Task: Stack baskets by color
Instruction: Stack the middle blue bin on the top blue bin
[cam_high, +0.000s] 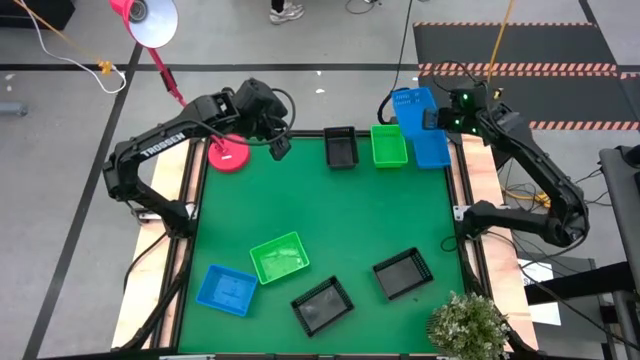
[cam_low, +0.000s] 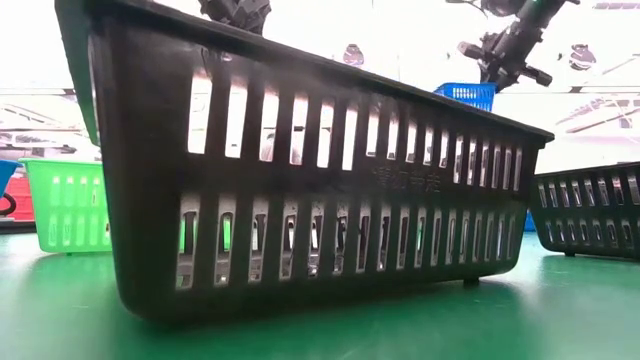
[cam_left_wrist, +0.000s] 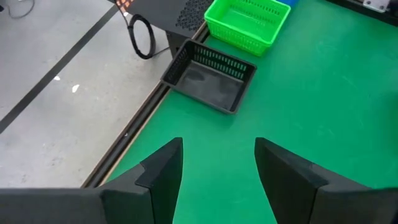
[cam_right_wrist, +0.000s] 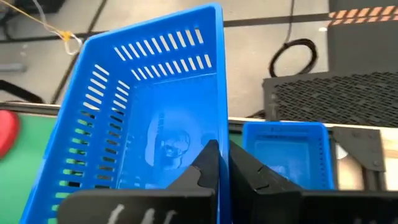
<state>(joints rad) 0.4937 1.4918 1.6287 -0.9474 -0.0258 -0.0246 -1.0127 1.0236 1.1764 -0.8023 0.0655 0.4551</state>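
My right gripper (cam_right_wrist: 225, 171) is shut on a blue basket (cam_right_wrist: 143, 106), held tilted above the table's far right corner (cam_high: 410, 105). Under it a second blue basket (cam_right_wrist: 286, 152) rests on the mat (cam_high: 432, 150). Beside that stand a green basket (cam_high: 389, 145) and a black basket (cam_high: 341, 147). Toward the near edge lie a green basket (cam_high: 279, 257), a blue one (cam_high: 227, 289) and two black ones (cam_high: 322, 305) (cam_high: 403, 273). My left gripper (cam_left_wrist: 217, 168) hangs open over the mat at the far left (cam_high: 278, 148), touching nothing. My right gripper pinches one side wall of the blue basket at its rim (cam_right_wrist: 221, 134), one finger (cam_right_wrist: 208, 165) inside the basket and the other (cam_right_wrist: 245, 168) outside. The fingers slant down from the table's right. The basket is lifted clear and tipped, above the other blue basket.
A pink lamp base (cam_high: 228, 155) stands at the far left of the mat, close to my left gripper. A potted plant (cam_high: 468, 322) sits at the near right corner. The middle of the green mat (cam_high: 340, 215) is bare. In the low view a black basket (cam_low: 320, 190) fills most of the picture.
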